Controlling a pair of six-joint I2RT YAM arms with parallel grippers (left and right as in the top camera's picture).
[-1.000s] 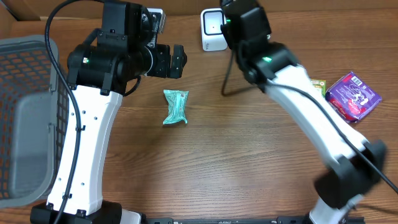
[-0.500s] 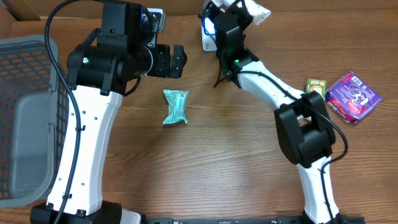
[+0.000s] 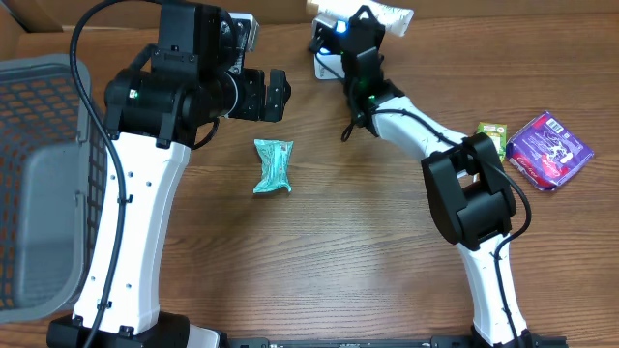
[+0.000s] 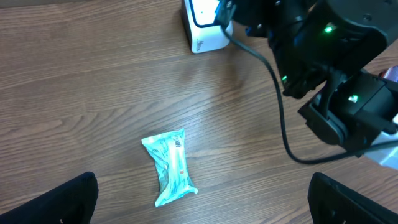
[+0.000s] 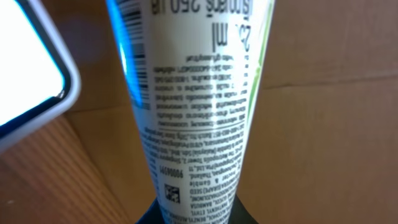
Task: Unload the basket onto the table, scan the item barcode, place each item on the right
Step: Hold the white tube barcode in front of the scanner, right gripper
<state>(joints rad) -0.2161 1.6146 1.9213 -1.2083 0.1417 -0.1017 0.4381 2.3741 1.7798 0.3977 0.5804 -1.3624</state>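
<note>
In the right wrist view, the white tube point(image 5: 193, 112) carries upside-down print: "ml" at top centre and part of "250" above it. A barcode point(image 5: 132, 31) runs along its upper left edge, and a square code point(image 5: 173, 188) sits low down. The fine print is too small to read.

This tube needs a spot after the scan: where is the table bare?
Widest bare wood lies front centre, bordered by the teal packet, the left arm and the right arm. Crowded: the far edge, around the tube and the scanner, and the right side by the green box and purple packet.
</note>
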